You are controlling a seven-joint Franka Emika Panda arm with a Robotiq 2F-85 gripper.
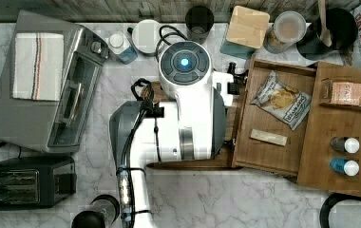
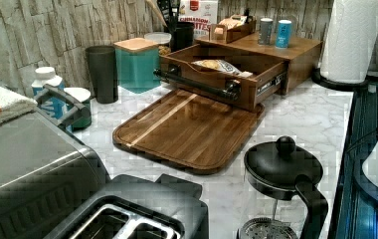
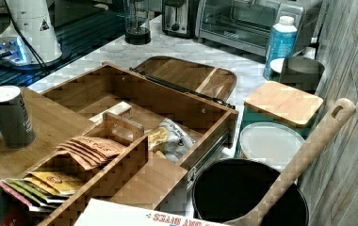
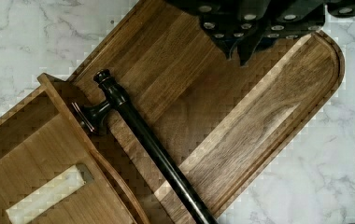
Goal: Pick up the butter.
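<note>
The butter (image 1: 269,137) is a slim pale stick lying flat on the floor of the open wooden drawer (image 1: 264,159), near its front corner. It also shows as butter (image 3: 117,111) in the right view and butter (image 4: 49,193) in the wrist view. My gripper (image 4: 237,52) hangs above the wooden cutting board (image 4: 241,116), outside the drawer and on the other side of its dark bar handle (image 4: 152,144). Its fingers look shut with nothing between them. In the top view my white arm (image 1: 188,114) covers the board.
A crinkly snack bag (image 1: 283,99) lies in the drawer behind the butter. A wooden caddy of pinkish tea packets and two bottles (image 1: 345,156) sit on the drawer unit. A toaster oven (image 1: 41,85), toaster (image 1: 22,183) and French press (image 2: 281,184) ring the board.
</note>
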